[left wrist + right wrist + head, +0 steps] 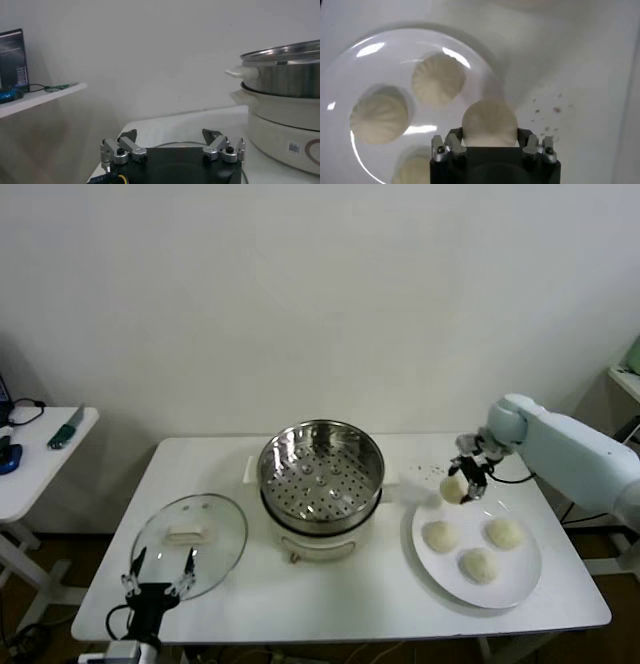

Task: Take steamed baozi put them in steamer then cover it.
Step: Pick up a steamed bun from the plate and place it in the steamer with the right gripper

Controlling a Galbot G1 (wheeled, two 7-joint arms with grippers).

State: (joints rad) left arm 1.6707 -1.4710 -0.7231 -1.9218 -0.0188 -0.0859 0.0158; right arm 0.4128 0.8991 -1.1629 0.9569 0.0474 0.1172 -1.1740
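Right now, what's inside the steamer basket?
Nothing: the steamer shows only its bare perforated floor. Three baozi sit on the plate; the right gripper holds a fourth.

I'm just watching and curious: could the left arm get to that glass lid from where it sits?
Probably yes. The left tool, open, sits at the near edge of the glass lid, which lies flat on the table with nothing between them. The right tool is busy, shut on a baozi above the plate.

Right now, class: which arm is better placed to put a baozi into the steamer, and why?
The right. Its right gripper already grips a baozi lifted off the plate, beside the steamer. The left gripper waits open by the glass lid.
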